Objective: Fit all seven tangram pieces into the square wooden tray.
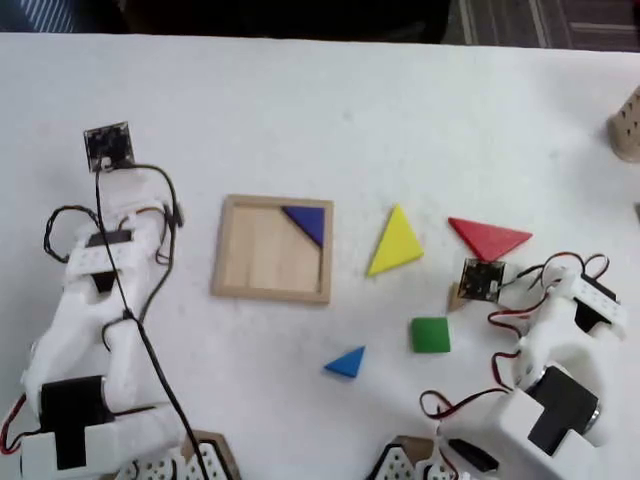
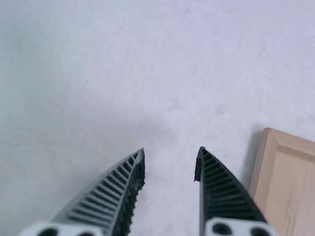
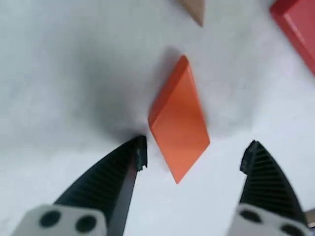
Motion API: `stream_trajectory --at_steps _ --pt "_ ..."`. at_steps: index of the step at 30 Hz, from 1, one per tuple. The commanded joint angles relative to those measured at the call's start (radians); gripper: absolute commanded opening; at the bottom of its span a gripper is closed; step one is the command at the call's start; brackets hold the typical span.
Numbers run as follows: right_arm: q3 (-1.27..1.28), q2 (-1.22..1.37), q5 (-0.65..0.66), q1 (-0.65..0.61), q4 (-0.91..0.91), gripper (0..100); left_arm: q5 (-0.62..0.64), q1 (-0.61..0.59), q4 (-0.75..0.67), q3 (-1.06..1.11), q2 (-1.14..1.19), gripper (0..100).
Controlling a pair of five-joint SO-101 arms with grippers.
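Note:
The square wooden tray [image 1: 262, 262] lies mid-table with a dark blue triangle [image 1: 308, 222] in its far right corner. Loose to its right are a yellow triangle [image 1: 396, 242], a red triangle [image 1: 488, 238], a green square [image 1: 430, 335] and a small blue triangle [image 1: 346, 362]. A tan piece [image 1: 456, 297] peeks out from under the right arm's wrist. My right gripper [image 3: 197, 147] is open over an orange parallelogram [image 3: 178, 120], whose near tip lies between the fingers without touching them. My left gripper [image 2: 171, 164] is open over bare table just left of the tray's edge [image 2: 285, 182].
A pale wooden object with holes [image 1: 627, 125] stands at the table's far right edge. The table's back edge runs along the top of the high view, with dark floor beyond. Both arm bases sit at the near edge.

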Motion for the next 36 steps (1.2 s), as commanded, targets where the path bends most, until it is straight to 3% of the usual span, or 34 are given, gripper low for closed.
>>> stream_trajectory --at_steps 1,6,15,19,32,36 --pt "-0.011 0.010 -0.015 -0.079 -0.053 19.5 -0.009 0.019 -0.023 -0.048 -0.004 18" --pt "-0.011 0.010 -0.017 -0.081 -0.051 4.3 -0.009 0.018 -0.026 -0.048 -0.004 18" --pt "-0.003 -0.025 -0.018 -0.076 -0.044 4.5 -0.009 0.019 -0.026 -0.048 -0.004 18" --pt "0.008 -0.133 -0.031 -0.074 0.058 4.5 -0.009 0.019 -0.026 -0.048 -0.004 18" --pt "0.002 -0.461 -0.643 -0.222 0.472 4.5 -0.009 0.016 -0.021 -0.048 -0.004 18" --pt "0.008 -0.489 -0.740 -0.285 0.519 4.6 -0.009 0.015 -0.020 -0.048 -0.004 18"
